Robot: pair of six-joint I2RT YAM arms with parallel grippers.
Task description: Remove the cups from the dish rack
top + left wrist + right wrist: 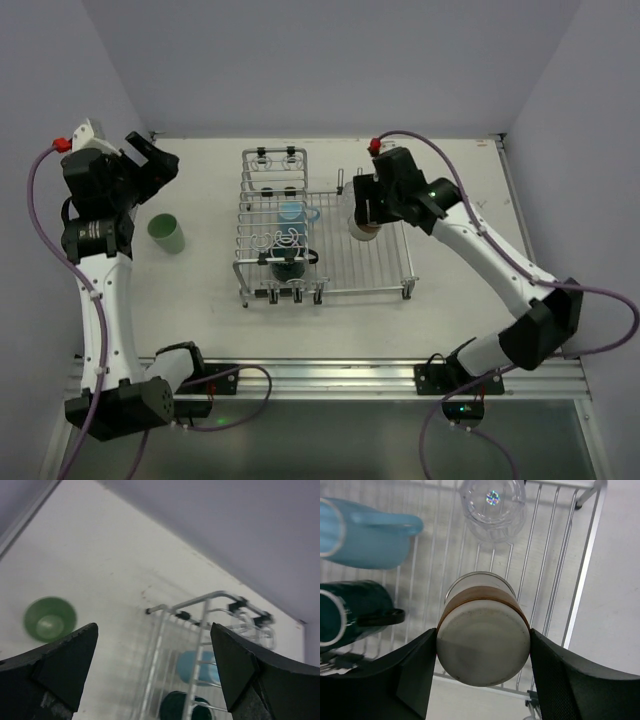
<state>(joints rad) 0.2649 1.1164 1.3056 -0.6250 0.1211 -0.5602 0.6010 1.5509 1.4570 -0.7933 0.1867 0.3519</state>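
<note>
The silver wire dish rack stands mid-table. My right gripper is shut on the brown cream-lined cup, held base-up over the rack's flat grid. The light-blue mug and the dark teal cup lie in the rack's left part. They also show in the right wrist view: the mug and the teal cup. The clear glass sits on the grid beyond the brown cup. The pale green cup stands on the table left of the rack. My left gripper is open and empty, raised at the far left.
The left wrist view shows the green cup, the rack's end and the blue mug below my open gripper. Walls close the table at the back and sides. A metal rail runs along the near edge.
</note>
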